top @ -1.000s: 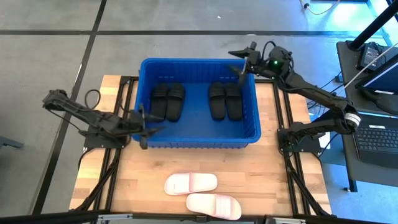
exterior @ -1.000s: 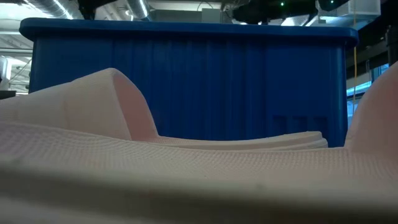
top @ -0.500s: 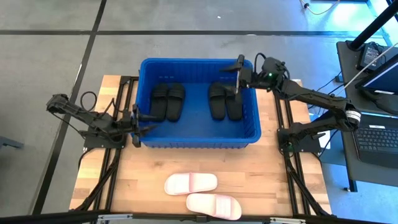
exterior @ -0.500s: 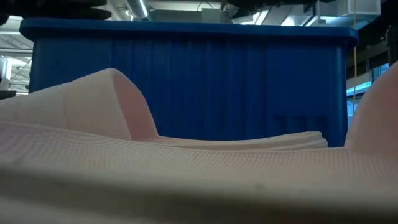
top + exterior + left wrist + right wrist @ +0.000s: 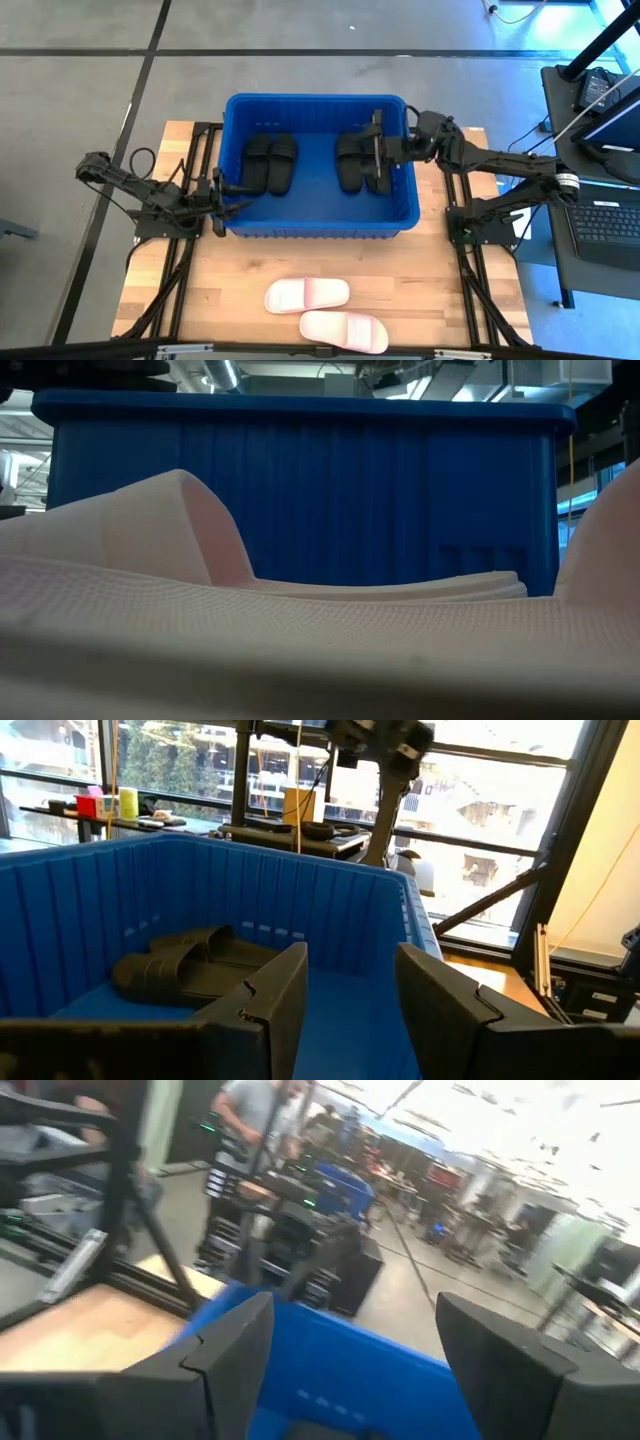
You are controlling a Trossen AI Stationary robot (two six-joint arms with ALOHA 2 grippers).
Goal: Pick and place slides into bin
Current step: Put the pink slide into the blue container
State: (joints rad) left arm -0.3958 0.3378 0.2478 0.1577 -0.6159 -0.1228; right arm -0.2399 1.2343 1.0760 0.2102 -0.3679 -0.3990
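Nearest us, two pale slides (image 5: 325, 313) lie on the table (image 5: 450, 300). Behind them, four black slides (image 5: 315, 162) sit in the bin (image 5: 318, 222). Our left gripper (image 5: 226, 191) waits spread at its left rim, our right gripper (image 5: 376, 148) open above the right pair.

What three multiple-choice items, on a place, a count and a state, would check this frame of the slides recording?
1. Where do the two pale slides lie?
A. in the bin
B. on the table in front of the bin
C. on the floor

2. How many black slides are in the bin?
A. two
B. four
C. six

3. The left pincer is:
A. open, empty
B. shut on a slide
C. out of view

Key: B, on bare wood outside the tub; B, two pairs inside; A, fingers apart with nothing between.
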